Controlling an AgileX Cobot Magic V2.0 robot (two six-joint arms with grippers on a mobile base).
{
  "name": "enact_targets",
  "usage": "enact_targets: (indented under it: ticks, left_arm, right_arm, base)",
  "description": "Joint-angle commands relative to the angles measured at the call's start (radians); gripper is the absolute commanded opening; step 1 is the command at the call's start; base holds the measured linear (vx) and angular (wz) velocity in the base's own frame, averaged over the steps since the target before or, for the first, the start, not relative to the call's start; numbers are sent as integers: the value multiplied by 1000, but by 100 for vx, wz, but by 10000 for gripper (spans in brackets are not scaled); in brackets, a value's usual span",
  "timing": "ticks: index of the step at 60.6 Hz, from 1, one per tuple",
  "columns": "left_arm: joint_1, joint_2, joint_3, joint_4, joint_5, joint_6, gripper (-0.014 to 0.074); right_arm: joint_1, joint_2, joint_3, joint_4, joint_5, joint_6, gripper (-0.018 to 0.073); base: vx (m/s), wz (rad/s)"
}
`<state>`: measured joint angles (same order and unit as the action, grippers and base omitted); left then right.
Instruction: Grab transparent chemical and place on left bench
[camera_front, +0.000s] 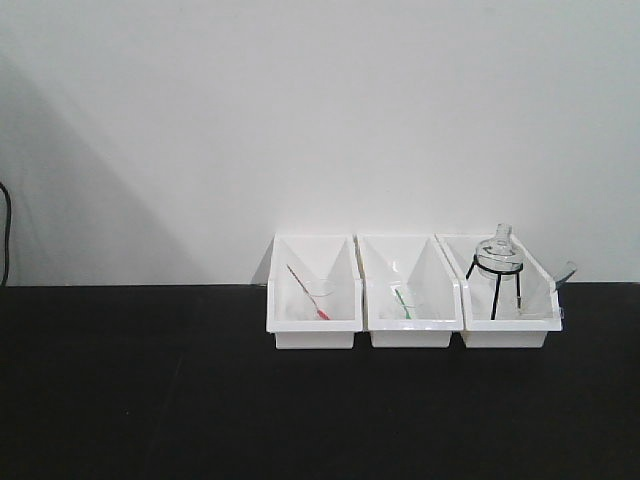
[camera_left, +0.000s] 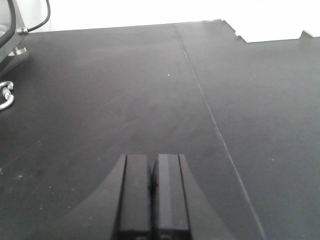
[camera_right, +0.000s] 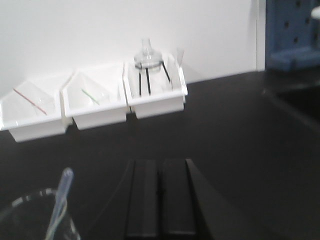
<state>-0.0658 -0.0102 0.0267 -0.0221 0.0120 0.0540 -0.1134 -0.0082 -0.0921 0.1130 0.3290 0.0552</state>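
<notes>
The likeliest transparent chemical is the glass beaker with a clear dropper in it, at the lower left of the right wrist view. It stands on the tabletop, close beside the right end effector and partly cut off by the frame edge. The front view does not show it.

The right end effector has its fingers pressed together and holds nothing. The left end effector is the same, closed and empty over bare surface.

The main risk is picking the wrong vessel. The white bins at mid-frame hold similar glassware: one with a red dropper, one with a green dropper, and a flask on a black wire stand. Clear glass on black is also hard to judge, so a closed or misaligned approach could knock the beaker over, spill it, or flick the loose dropper out. Gripping the thin rim could let it slip.

The tabletop is matte black, with a seam running up the left wrist view and a metal clip at its left edge. A plain white wall stands behind, and a blue pegboard sits at the upper right of the right wrist view.
</notes>
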Motion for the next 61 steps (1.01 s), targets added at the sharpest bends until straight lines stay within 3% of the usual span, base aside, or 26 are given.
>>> enact_targets:
  ticks: [1, 8, 12, 17, 27, 61]
  left_arm:
    - [-2, -19, 16, -1, -78, -8, -3]
    - [-2, -19, 16, -1, -78, -8, -3]
    - [-2, -19, 16, -1, -78, -8, -3]
    - [-2, -19, 16, -1, -78, -8, -3]
    - [-2, -19, 16, -1, -78, -8, -3]
    - [-2, -19, 16, -1, -78, -8, -3]
  right_arm:
    - [20, 2, 23, -34, -81, 67, -8]
    - [83, -6, 91, -107, -164, 136, -8]
    - [119, -15, 133, -125, -232, 136, -8]
    - [144, -14, 130, -123, -218, 123, -8]
    - [141, -14, 130, -113, -209, 65, -8]
    - [141, -14, 130, -113, -202, 66, -8]
  base:
    - [0, 0]
    - [0, 1]
    - [0, 0]
    - [0, 0]
    - [0, 0]
    - [0, 0]
